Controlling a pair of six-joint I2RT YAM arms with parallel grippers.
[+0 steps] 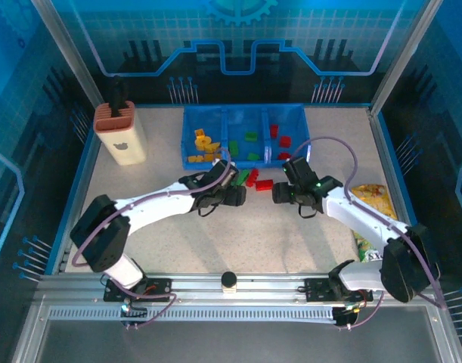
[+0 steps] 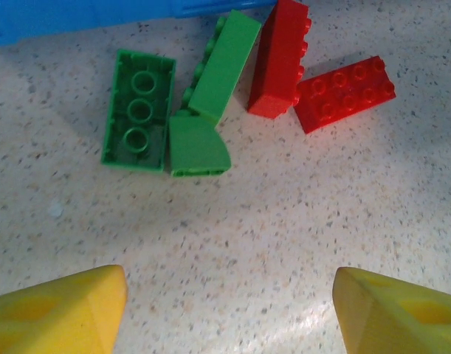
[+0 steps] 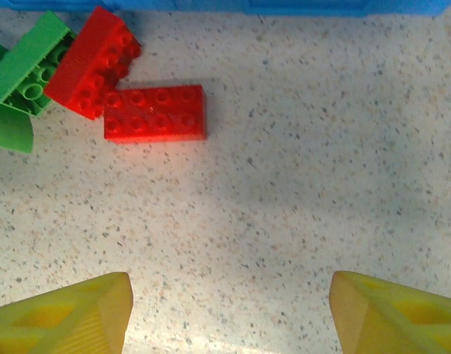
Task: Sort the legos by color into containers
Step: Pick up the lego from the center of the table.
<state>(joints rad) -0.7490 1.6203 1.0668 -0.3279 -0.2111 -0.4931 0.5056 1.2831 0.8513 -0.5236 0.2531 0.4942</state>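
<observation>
Blue bin is sitting at the far middle of the speckled tabletop. Its three compartments are holding sorted pieces: yellow-orange in the left one, green in the middle, red in the right. Loose bricks are lying in a small heap just in front of the bin's near wall, green and red mixed.

Left gripper is hovering near the heap, fingers standing apart with nothing between them. Ahead of it are lying:
- an upside-down green brick
- a green sloped piece touching it
- a green brick on its side
- a red brick on edge
- a studs-up red brick

Right gripper is facing the same heap from the other side, fingers likewise apart and empty. The studs-up red brick is lying nearest to it.

Judging the step: only the left arm is approaching for a pick, and sorting is looking mostly done. Next move is calling for the left gripper to single out one brick. The pieces are touching, so that likely means lowering squarely over an outer one, green for left, and closing without dragging its neighbours.
</observation>
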